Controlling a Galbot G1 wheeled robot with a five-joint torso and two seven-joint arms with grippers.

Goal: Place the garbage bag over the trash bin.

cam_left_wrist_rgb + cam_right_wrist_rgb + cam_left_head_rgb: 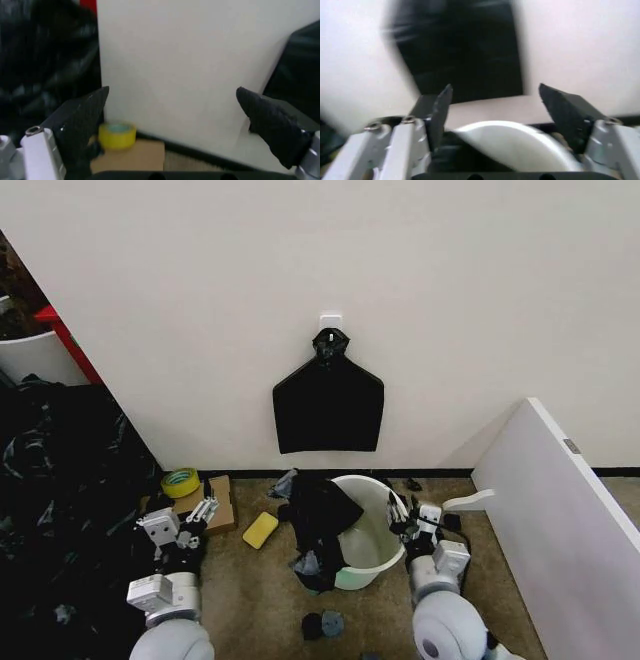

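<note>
Garbage bag [320, 525], a thin, glossy, wrinkled black plastic sheet, hangs draped over the left side of the rim of the trash bin [372, 565], a round cream-white plastic bucket standing on the brown floor by the wall. The bag's long axis runs roughly up and down: its upper part lies across the rim and partly inside, while its lower end trails down the bin's outer wall toward the floor. Most of the opening stays uncovered on the right.

The left gripper [205, 511] hovers to the bin's left, above a flat brown cardboard piece [222, 502] bearing a yellow tape roll [180, 481]; its dark fingers [82, 112] are spread wide and hold nothing. The right gripper [403, 512] sits just beside the bin's right rim, fingers [565, 108] likewise spread apart and empty, with the white rim [515, 144] below them.

A flat black bell-shaped bundle [329, 408] hangs on the wall behind.
</note>
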